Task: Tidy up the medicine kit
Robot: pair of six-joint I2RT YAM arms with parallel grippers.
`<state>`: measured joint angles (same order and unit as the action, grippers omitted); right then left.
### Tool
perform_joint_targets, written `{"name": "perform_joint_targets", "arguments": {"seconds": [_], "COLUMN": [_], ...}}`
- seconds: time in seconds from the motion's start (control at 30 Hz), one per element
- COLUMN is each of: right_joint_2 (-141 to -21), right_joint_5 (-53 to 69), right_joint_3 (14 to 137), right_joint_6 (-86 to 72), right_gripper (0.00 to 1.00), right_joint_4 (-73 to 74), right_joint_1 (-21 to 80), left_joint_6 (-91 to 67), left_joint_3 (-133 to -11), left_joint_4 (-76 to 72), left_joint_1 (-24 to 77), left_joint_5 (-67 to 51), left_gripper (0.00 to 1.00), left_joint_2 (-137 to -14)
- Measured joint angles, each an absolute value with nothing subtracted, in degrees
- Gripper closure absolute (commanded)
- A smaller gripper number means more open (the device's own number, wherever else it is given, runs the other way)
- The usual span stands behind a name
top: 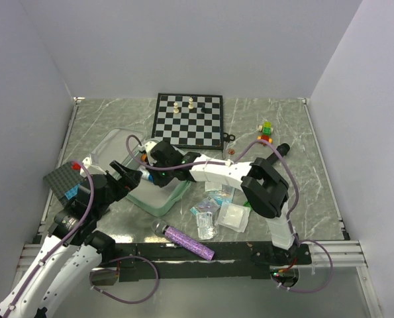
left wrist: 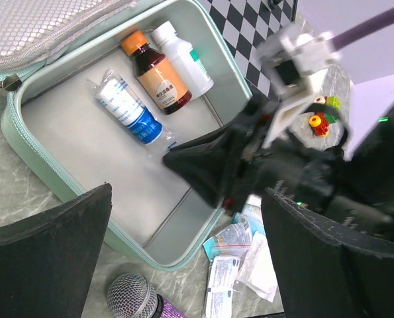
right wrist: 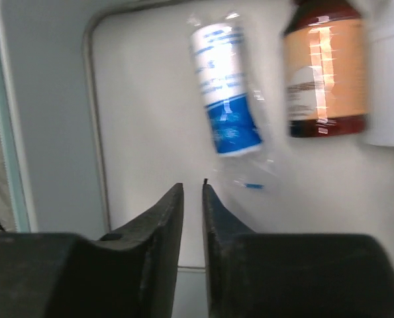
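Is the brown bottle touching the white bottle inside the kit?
Touching. The left wrist view shows the brown bottle lying side by side against the white bottle, no gap.

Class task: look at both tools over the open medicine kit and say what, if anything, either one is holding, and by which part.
Nothing is held. The right tool is nearly closed on air above the medicine kit; the left tool stands open.
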<state>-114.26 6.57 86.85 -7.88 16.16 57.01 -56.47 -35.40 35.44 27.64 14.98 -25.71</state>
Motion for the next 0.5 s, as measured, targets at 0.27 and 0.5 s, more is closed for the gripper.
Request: {"name": "perform_joint_targets", "arguments": {"seconds": [0.27,0.5], "right_joint_2": [-120.4,-124.1], "right_joint_5": [9.4,9.0], "right_joint_3": [88.4,92.6], "right_joint_6": [-12.1,-16.8], "right_gripper": [0.85,0.85], "right_joint_4": [15.4,15.4], "right_joint_1": [58.1,57.0], "left_joint_6": [-56.5,-56.5], "left_joint_3": [-35.4,-35.4], "left_joint_4": [35.4,35.4], "left_joint_1": [27.6,27.6], "left_joint_5": [15.0,15.0], "left_gripper": [0.01,0.01], "left_joint_2": [-25.7,-26.1]}}
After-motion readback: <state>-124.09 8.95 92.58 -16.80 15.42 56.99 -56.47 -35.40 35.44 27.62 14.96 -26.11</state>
